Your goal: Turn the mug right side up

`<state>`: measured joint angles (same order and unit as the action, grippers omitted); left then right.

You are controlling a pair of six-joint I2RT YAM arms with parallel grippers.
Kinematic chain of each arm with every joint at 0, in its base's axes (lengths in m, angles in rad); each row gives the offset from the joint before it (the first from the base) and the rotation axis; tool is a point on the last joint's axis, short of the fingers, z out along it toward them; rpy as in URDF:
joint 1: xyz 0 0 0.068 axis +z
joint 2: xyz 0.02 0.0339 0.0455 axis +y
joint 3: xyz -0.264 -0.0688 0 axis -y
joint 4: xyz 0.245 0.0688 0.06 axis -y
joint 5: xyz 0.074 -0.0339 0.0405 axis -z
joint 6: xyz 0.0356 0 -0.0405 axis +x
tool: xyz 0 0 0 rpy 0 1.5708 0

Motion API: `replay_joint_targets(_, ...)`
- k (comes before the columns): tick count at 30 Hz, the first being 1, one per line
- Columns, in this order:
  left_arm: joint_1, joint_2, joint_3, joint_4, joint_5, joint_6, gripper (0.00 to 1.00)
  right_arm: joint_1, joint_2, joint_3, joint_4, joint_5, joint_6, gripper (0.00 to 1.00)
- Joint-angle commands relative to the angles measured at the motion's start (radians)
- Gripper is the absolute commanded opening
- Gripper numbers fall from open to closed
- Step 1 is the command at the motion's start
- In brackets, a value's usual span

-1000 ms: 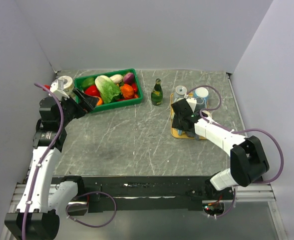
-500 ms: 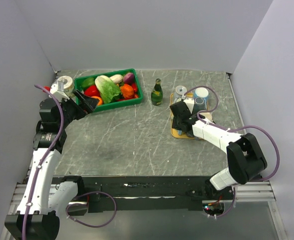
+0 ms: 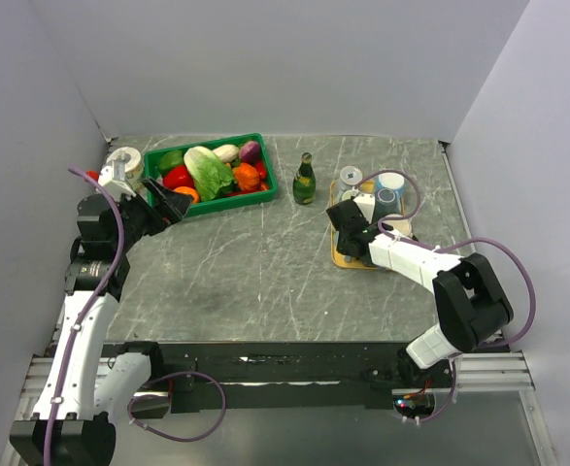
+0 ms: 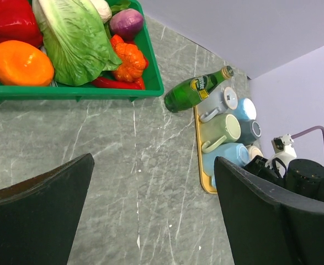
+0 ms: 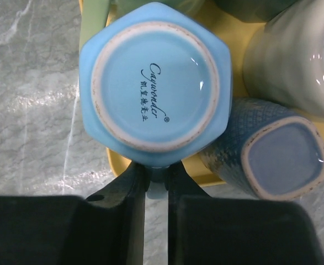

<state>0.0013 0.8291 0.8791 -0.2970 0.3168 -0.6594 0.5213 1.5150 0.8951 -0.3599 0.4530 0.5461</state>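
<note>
Light blue mug (image 5: 155, 77): stood upside down, base uppermost, at the left edge of the yellow tray (image 5: 232, 61) on the right part of the bench (image 3: 265, 262), just beside an inverted dark blue mug (image 5: 272, 152). Right gripper (image 5: 156, 182): fingers (image 5: 133, 182) were clamped on the light blue mug's handle. Left gripper (image 4: 153, 160): fingers stood wide apart, holding nothing, over the bench near the green crate (image 4: 150, 72) of vegetables.

The light-blue hexagonal mug (image 5: 155, 74) stands upside down at the 7 o'clock corner of the yellow tray (image 5: 232, 38), its ringed base with dark script facing up. Its handle points to 6 o'clock, pinched in the right gripper (image 5: 156, 185).
</note>
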Motion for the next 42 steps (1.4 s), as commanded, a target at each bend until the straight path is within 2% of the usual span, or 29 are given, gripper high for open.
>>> replay_joint_targets(1, 0.003, -0.022, -0.005, 0.027, 0.016, -0.013, 0.96, 0.005, 0.016, 0.004, 0.039, 0.076, 0.021, 0.0)
replay_joint_targets(8, 0.003, -0.076, 0.009, 0.013, -0.035, -0.023, 0.96, 0.003, -0.064, -0.041, 0.078, 0.055, 0.002, 0.0)
replay_joint_targets(16, 0.003, -0.09, -0.028, 0.039, 0.019, -0.068, 0.96, 0.005, -0.231, -0.024, 0.036, -0.011, 0.026, 0.0)
replay_joint_targets(22, 0.003, -0.094, -0.086, 0.137, 0.175, -0.15, 0.96, 0.005, -0.418, 0.03, -0.022, -0.112, 0.058, 0.0)
replay_joint_targets(26, 0.003, -0.116, -0.195, 0.329, 0.344, -0.3, 0.96, 0.003, -0.544, 0.057, 0.002, -0.235, 0.081, 0.0)
replay_joint_targets(28, -0.041, -0.13, -0.238, 0.496, 0.41, -0.359, 0.96, 0.005, -0.593, 0.071, 0.047, -0.328, 0.104, 0.0)
replay_joint_targets(31, -0.11, -0.159, -0.307, 0.703, 0.416, -0.453, 0.96, 0.003, -0.642, 0.079, 0.142, -0.446, 0.158, 0.0)
replay_joint_targets(33, -0.161, -0.153, -0.324, 0.769, 0.397, -0.482, 0.96, 0.003, -0.656, 0.08, 0.192, -0.517, 0.193, 0.0)
replay_joint_targets(40, -0.466, -0.016, -0.275, 0.958, 0.301, -0.49, 0.96, 0.008, -0.653, 0.028, 0.498, -0.757, 0.422, 0.0)
replay_joint_targets(42, -0.507, 0.022, -0.255, 0.964, 0.257, -0.465, 0.96, 0.011, -0.645, 0.012, 0.587, -0.806, 0.477, 0.0)
